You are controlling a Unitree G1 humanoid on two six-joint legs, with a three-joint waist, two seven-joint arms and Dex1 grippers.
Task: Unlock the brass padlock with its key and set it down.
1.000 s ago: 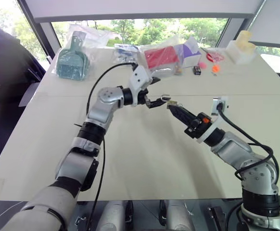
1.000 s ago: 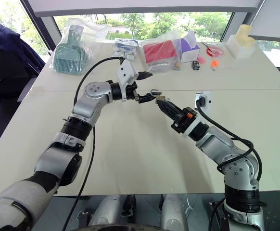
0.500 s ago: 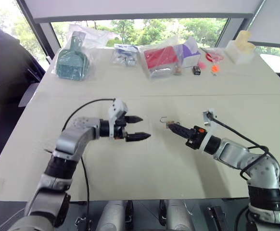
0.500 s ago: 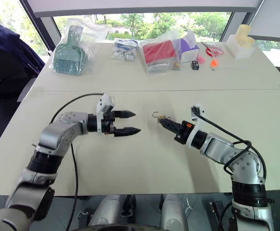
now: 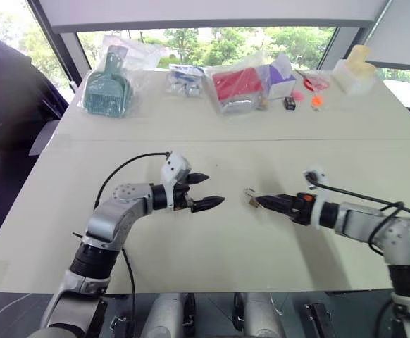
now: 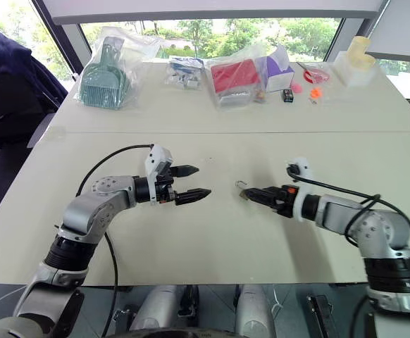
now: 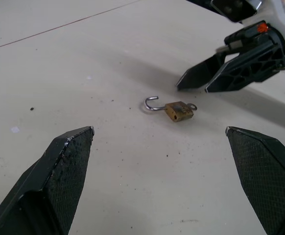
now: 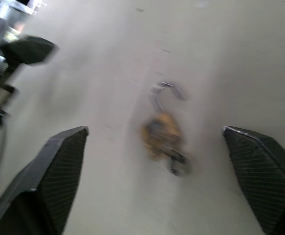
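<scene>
Left wrist view: the brass padlock (image 7: 178, 110) lies flat on the pale counter (image 7: 108, 58), shackle swung open, so it seems unlocked and set down. The right gripper (image 7: 197, 84), jaws released, hovers just beside it; the left gripper (image 5: 203, 191), jaws spread and empty, waits apart. Bare counter surrounds them.

One brass padlock (image 7: 178, 111), one table (image 5: 212, 239), two grippers: left (image 5: 203, 191), right (image 5: 263, 201).

r gripper (image 7: 207, 82) let go — brass padlock (image 7: 178, 110) now on table (image 7: 132, 171)
</scene>
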